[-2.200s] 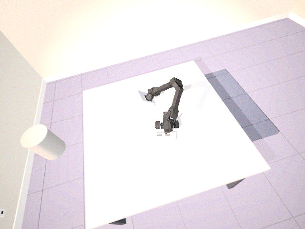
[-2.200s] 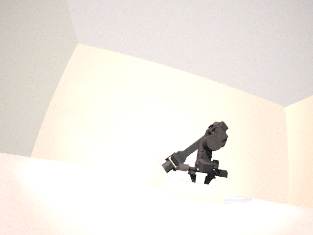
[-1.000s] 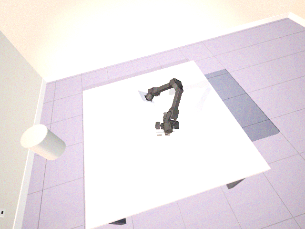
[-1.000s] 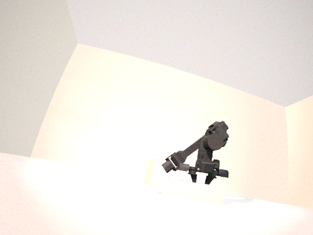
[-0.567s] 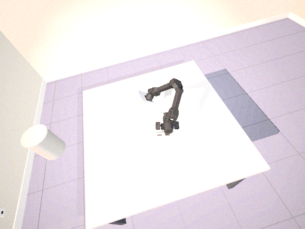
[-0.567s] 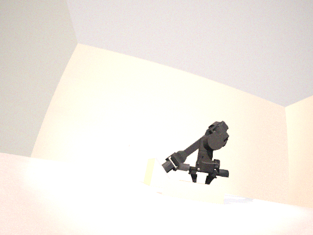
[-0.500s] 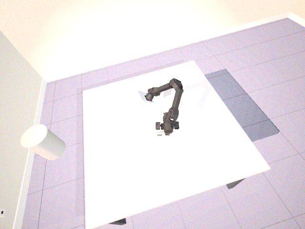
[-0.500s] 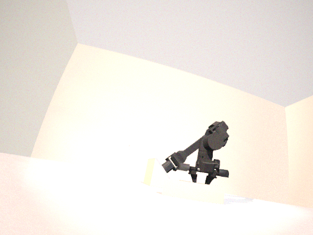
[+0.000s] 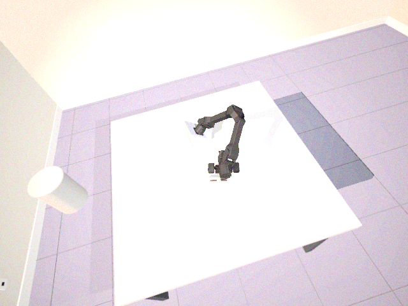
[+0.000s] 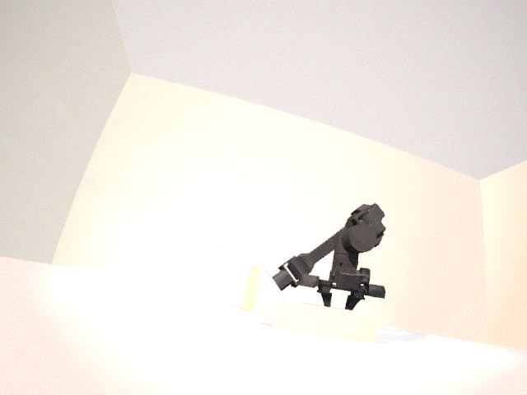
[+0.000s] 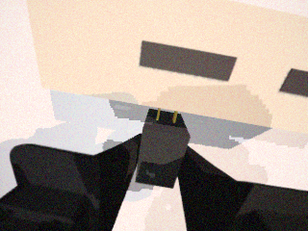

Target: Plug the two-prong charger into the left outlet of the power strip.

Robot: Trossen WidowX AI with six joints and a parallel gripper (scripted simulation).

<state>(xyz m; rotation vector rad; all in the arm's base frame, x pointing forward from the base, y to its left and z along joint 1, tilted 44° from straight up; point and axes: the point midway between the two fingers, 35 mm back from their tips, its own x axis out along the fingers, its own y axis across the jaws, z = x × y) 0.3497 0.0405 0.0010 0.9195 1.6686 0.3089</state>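
Wrist view: the gripper (image 11: pixel 161 164) pinches the dark charger (image 11: pixel 162 151) between its two fingers, with the two brass prongs (image 11: pixel 166 115) pointing at the cream power strip (image 11: pixel 96 58). The prong tips lie at the strip's lower edge, below the left outlet (image 11: pixel 188 61); a second slot (image 11: pixel 295 82) sits to its right. Top view: the arm (image 9: pixel 234 131) stands mid-table (image 9: pixel 197 230), broad white surface all around.

White square counter (image 9: pixel 197 230) on lilac tiled floor (image 9: pixel 345 99). White cylinder (image 9: pixel 57 190) stands on the floor at left. Cream wall (image 9: pixel 164 32) behind.
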